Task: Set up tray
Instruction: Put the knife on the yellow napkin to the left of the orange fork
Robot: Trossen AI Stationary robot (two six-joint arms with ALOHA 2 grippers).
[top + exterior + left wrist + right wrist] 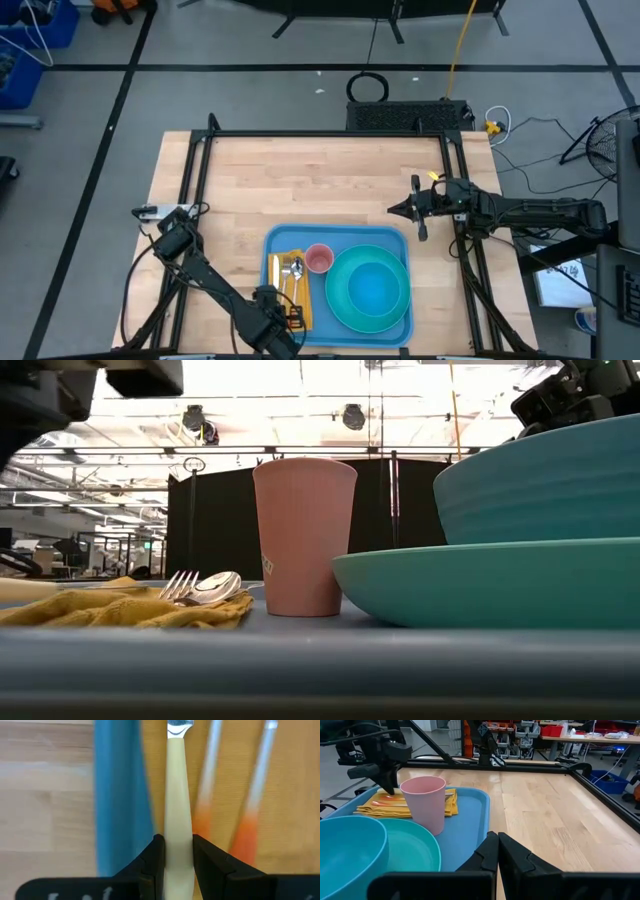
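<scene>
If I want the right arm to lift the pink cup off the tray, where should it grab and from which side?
Grip the pink cup across its upper wall, just under the open rim, coming from straight above or from the tray's far edge. It stands upright, and the bowl and plate crowd one side, the napkin and cutlery the other.

From straight overhead we see the whole pale wooden table point(330, 190). Our low camera sits level at the large light-blue plastic tray point(320, 650), very close, facing the room. The left wrist camera looks down closely; the right wrist looks across. All views share that tray.
</scene>
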